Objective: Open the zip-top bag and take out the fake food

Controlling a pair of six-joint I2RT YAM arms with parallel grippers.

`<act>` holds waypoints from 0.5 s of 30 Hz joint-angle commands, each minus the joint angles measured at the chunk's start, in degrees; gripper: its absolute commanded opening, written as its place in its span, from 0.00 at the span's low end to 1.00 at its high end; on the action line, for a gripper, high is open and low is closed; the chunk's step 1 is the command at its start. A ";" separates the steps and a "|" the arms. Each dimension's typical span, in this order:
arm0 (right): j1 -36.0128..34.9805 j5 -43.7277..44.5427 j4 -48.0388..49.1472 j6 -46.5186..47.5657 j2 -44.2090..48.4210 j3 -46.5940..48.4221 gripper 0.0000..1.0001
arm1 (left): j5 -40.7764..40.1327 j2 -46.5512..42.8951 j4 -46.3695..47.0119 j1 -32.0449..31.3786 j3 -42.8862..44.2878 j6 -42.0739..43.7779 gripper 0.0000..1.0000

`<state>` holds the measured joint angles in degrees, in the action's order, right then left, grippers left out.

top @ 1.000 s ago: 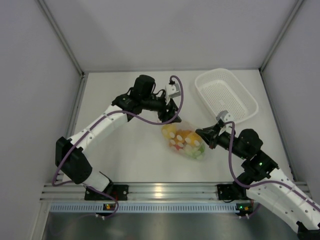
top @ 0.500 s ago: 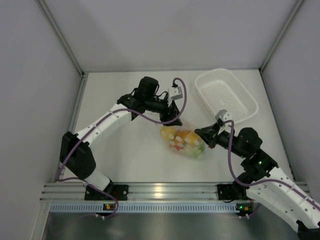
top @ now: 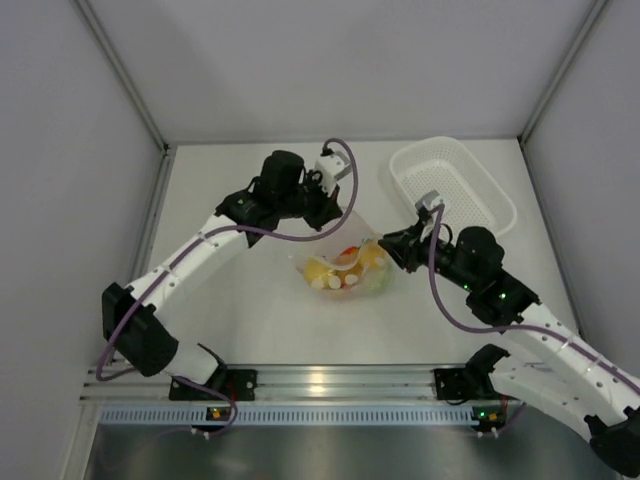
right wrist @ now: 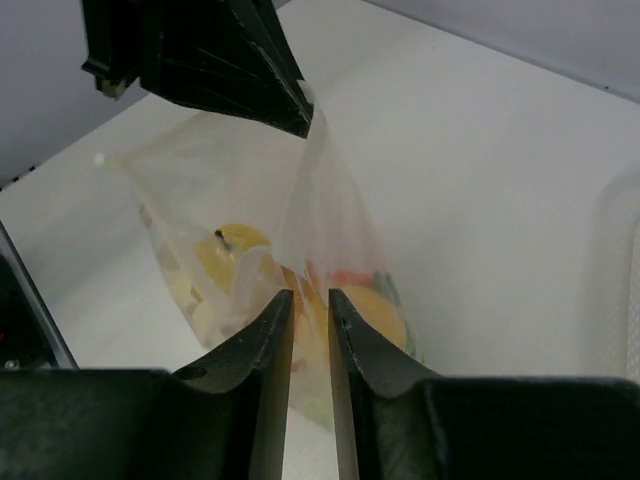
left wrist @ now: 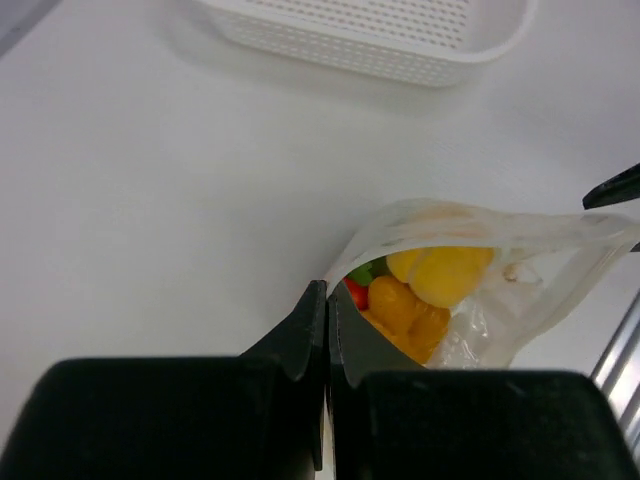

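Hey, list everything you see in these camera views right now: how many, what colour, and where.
Clear crinkly plastic zip-top bag: one, see-through, mid-table, held by the left gripper, mouth looks parted.
Glossy plastic fake food: several, exact count hidden; yellow, orange, red and green; inside the bag.
White perforated oval plastic basket: one, white, back right of the table.
Table: one, white, under everything.
Metal rail: one, silver, near edge, at the arm bases.
Cables: two, purple, one along each arm.
Left gripper: one, black, shut on the bag's edge.
Right gripper: one, black, slightly open at the bag's opposite edge.
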<state>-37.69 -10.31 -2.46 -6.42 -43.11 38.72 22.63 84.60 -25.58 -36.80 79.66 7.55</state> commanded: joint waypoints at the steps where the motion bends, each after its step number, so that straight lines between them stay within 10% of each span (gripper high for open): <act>1: 0.52 2.13 3.69 -4.55 -7.74 7.67 0.23 | -22.87 -9.69 1.24 0.32 -0.02 -9.72 0.00; 15: 0.25 1.79 6.14 -30.57 -24.65 16.30 0.47 | -45.48 -19.03 3.16 0.23 -12.49 -45.51 0.00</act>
<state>-37.69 -7.64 -0.40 -29.06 -66.63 52.31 -15.44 66.04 -26.06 -36.51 69.78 -27.55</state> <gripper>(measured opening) 0.462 0.020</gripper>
